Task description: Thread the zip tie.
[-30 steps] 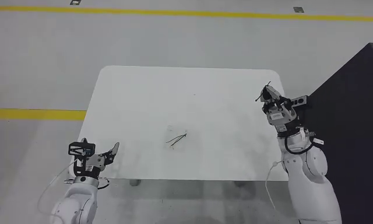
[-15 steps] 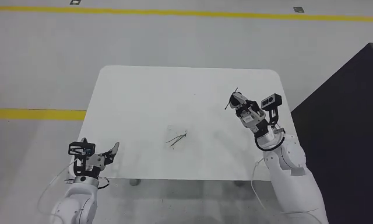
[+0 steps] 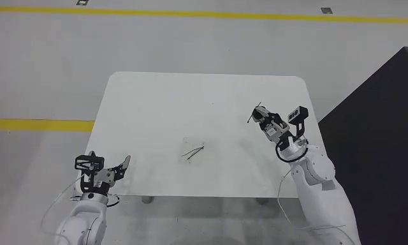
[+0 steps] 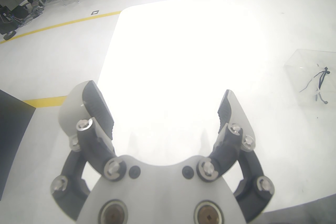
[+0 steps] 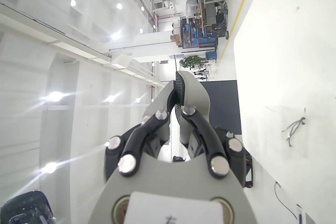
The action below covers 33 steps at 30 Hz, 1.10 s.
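One thin zip tie (image 3: 253, 113) is all the right pincer (image 5: 178, 78) has hold of, its fingers pressed shut on the strip with a short black tail poking out past the tips. We judge that slim grip the main risk: the strip could swivel or slide between the pads, so its tip would miss the head, and we cannot tell which end is which. The right arm reaches in over the table (image 3: 159, 104) with its pincer raised clear of the surface. The left pincer (image 4: 162, 104) sits well apart at the near corner, spread wide and empty. Loose ties (image 3: 193, 152) in a clear box (image 4: 294, 62) lie between the two pincers.
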Motion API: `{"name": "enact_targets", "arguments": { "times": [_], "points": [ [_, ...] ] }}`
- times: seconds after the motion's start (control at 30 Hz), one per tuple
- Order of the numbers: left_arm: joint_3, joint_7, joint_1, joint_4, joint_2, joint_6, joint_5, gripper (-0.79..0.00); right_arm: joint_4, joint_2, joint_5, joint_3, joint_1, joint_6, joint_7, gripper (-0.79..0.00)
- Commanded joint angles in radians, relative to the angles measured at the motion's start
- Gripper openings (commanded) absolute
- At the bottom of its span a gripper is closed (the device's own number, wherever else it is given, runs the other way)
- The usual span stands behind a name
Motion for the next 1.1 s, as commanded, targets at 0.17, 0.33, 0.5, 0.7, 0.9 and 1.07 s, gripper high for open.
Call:
{"name": "enact_targets", "arguments": {
  "times": [0.17,0.33,0.5,0.7,0.9,1.07],
  "points": [
    [0.015,0.085,0.029,-0.062,0.001,-0.002,0.097,0.0,-0.001,0.0,-0.001,0.0,-0.001,0.0,0.001,-0.785],
    [0.118,0.17,0.111,-0.208,-0.006,0.134,0.369,0.0,-0.001,0.0,-0.001,0.0,-0.001,0.0,0.001,-0.785],
    [0.22,0.107,0.066,-0.239,-0.014,0.113,0.47,0.0,-0.001,0.0,-0.001,0.0,-0.001,0.0,0.001,-0.785],
    [0.225,0.085,0.053,-0.234,-0.017,0.131,0.463,0.0,-0.001,0.0,-0.001,0.0,-0.001,0.0,0.001,-0.785],
    [0.223,0.079,0.055,-0.232,-0.018,0.131,0.446,0.0,-0.001,0.0,-0.001,0.0,-0.001,0.0,0.001,-0.785],
    [0.239,-0.01,0.06,-0.371,-0.012,-0.002,0.523,0.0,-0.001,0.0,-0.001,0.0,-0.001,0.0,0.001,-0.785]
  ]
}}
